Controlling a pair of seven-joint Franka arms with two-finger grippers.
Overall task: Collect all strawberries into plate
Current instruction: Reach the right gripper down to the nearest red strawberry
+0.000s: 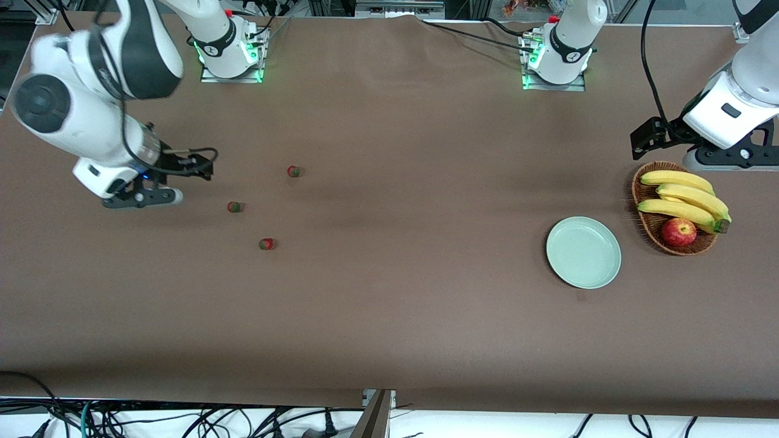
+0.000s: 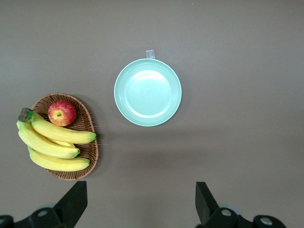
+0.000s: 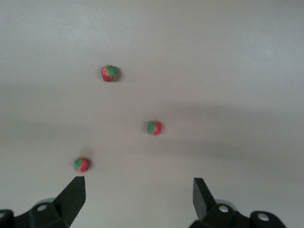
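Note:
Three small red strawberries with green tops lie on the brown table toward the right arm's end: one (image 1: pixel 294 171) (image 3: pixel 110 73), a second (image 1: pixel 234 207) (image 3: pixel 81 164), and a third (image 1: pixel 266 244) (image 3: pixel 155 128) nearest the front camera. The pale mint-green plate (image 1: pixel 583 252) (image 2: pixel 147 92) sits empty toward the left arm's end. My right gripper (image 1: pixel 145 198) (image 3: pixel 138 185) hangs open over the table beside the strawberries, holding nothing. My left gripper (image 1: pixel 730 157) (image 2: pixel 141 192) hangs open and empty over the table beside the basket.
A brown wicker basket (image 1: pixel 640 182) (image 2: pixel 89 121) next to the plate holds yellow bananas (image 1: pixel 684 198) (image 2: pixel 52 142) and a red apple (image 1: pixel 678 232) (image 2: pixel 62 113). A small piece of tape (image 2: pixel 150 54) lies by the plate's rim. Both arm bases (image 1: pixel 230 55) stand along the table's robot side.

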